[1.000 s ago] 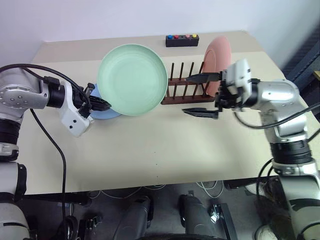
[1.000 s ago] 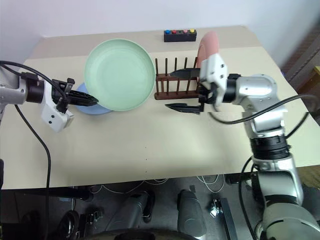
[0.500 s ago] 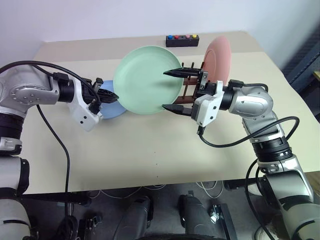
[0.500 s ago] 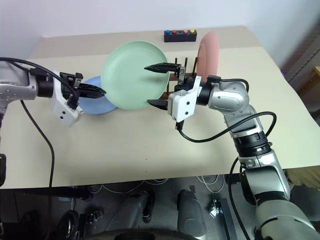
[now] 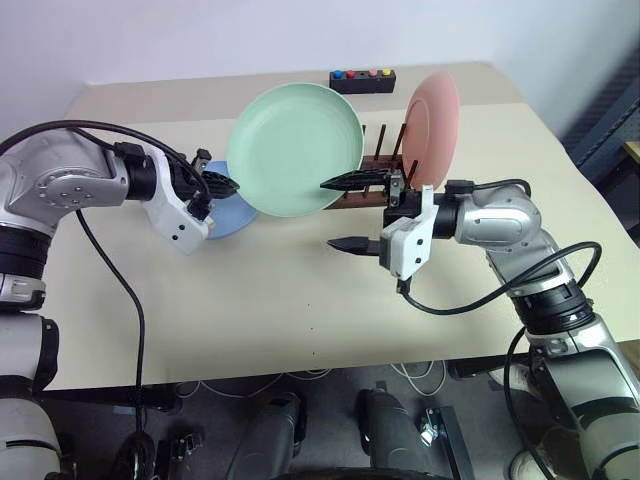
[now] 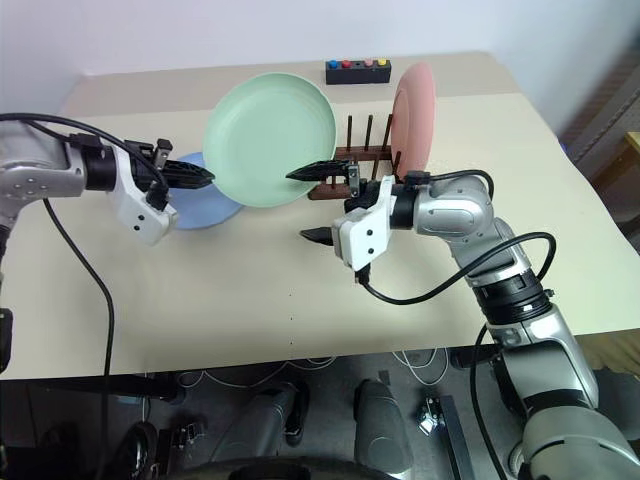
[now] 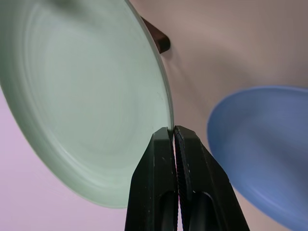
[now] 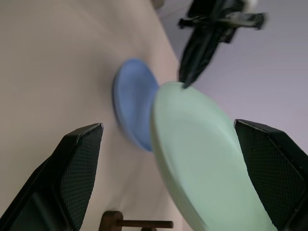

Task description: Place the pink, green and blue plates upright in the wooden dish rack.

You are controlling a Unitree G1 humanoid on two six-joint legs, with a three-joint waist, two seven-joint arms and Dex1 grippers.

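Observation:
My left gripper (image 5: 228,186) is shut on the left rim of the green plate (image 5: 295,150), holding it tilted up above the table; its closed fingertips (image 7: 172,132) pinch the edge. The blue plate (image 6: 200,205) lies flat on the table under that hand. At the right end of the wooden dish rack (image 6: 368,150) the pink plate (image 5: 432,128) stands upright. My right gripper (image 5: 340,213) is open and points left, its upper finger by the green plate's lower right rim. The green plate (image 8: 207,149) lies ahead of its wide jaws.
A black box with coloured buttons (image 5: 365,79) sits at the table's far edge behind the rack. The tan table (image 5: 300,300) spreads wide in front of both arms. The floor drops away past its near edge.
The green plate has moved right toward the rack. My right gripper swung left from beside the rack, rolled, then sank to the plate's lower rim. It stays open.

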